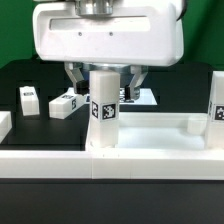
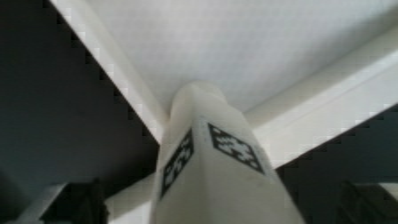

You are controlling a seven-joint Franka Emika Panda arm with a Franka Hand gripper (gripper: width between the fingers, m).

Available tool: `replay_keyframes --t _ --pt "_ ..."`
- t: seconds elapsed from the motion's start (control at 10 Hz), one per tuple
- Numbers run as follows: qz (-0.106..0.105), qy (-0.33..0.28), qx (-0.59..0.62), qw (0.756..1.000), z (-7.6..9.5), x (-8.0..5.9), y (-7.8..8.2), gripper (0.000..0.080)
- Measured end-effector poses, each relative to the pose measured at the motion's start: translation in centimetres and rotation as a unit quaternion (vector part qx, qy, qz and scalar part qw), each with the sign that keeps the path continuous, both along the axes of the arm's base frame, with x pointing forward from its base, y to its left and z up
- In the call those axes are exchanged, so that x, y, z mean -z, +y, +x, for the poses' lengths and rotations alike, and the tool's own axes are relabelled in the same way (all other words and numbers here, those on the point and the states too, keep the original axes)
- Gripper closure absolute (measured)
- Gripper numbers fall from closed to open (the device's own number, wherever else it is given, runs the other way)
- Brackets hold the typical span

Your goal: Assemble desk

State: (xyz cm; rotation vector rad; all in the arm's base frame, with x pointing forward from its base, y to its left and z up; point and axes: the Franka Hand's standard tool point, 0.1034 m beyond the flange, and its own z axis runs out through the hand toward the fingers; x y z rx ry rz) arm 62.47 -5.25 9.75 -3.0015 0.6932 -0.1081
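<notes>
One leg (image 1: pixel 103 108) stands upright, long axis vertical, at the tabletop's (image 1: pixel 150 126) near corner. The end effector (image 1: pixel 104 78) gapes wide around it, gripping nothing. Two loose legs (image 1: pixel 63 104) lie far left; another stands right.

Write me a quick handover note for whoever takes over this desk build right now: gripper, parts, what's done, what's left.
Gripper: open, fingers either side of the upright leg, not clamping it.
Tabletop: lies rim up at the front of the table.
That leg stands upright at the tabletop's near corner; whether it is fully seated cannot be told.
A second leg stands at the exterior view's right edge.
Two loose legs lie on the black table, exterior view's left.
Left: fit the loose legs.
</notes>
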Motion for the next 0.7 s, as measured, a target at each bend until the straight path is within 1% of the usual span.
replay_keyframes --t 0.1,0.2,0.3,0.4,0.5,0.7 --pt "-0.009 -0.002 -0.062 0.998 0.01 -0.02 -0.04 0.0151" --pt "-0.012 -0.003 -0.105 0.994 0.04 -0.04 0.00 0.0151" --pt "-0.013 -0.004 -0.123 0.992 0.06 -0.06 0.05 0.0151" --pt "-0.022 -0.004 -0.187 0.982 0.03 -0.06 -0.08 0.0151" --pt "-0.025 -0.004 -0.211 0.977 0.03 -0.06 -0.11 0.0151" --pt "-0.031 -0.007 -0.286 0.958 0.04 -0.10 -0.11 0.0151"
